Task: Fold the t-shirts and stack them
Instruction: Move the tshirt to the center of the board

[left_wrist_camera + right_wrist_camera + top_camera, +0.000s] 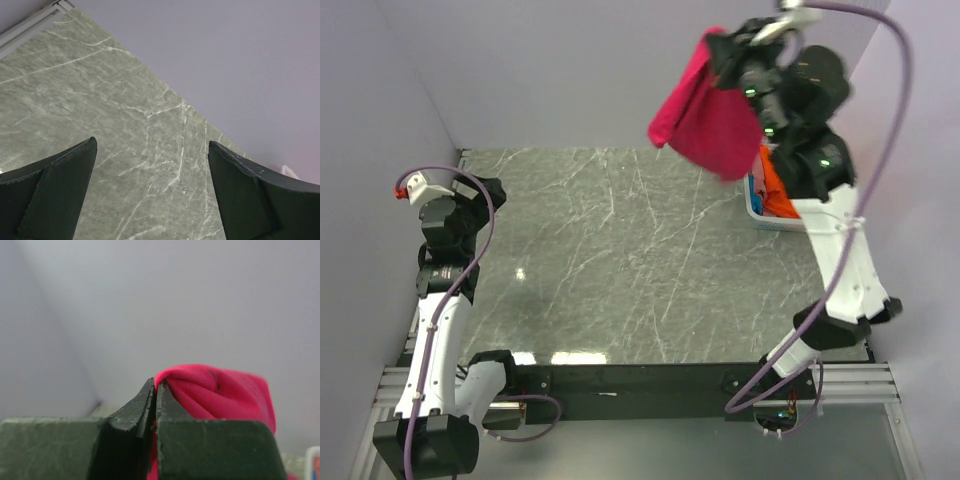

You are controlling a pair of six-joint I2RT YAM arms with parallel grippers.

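Note:
My right gripper (723, 45) is raised high at the back right and is shut on the crimson-pink t-shirt (705, 110), which hangs down bunched in the air above the table. In the right wrist view the jaws (156, 385) pinch a fold of this shirt (220, 392). The bright orange t-shirt (778, 192) lies in the white basket (757, 208), partly hidden by my right arm. The blue-teal t-shirt shows a little at the left side of the basket. My left gripper (480, 195) is open and empty at the left over bare table; its wide-apart fingers (60, 190) show in the left wrist view.
The grey marble table (620, 260) is walled by lilac panels at the left, back and right. The white basket stands at the right edge, under my right arm. A black rail runs along the near edge.

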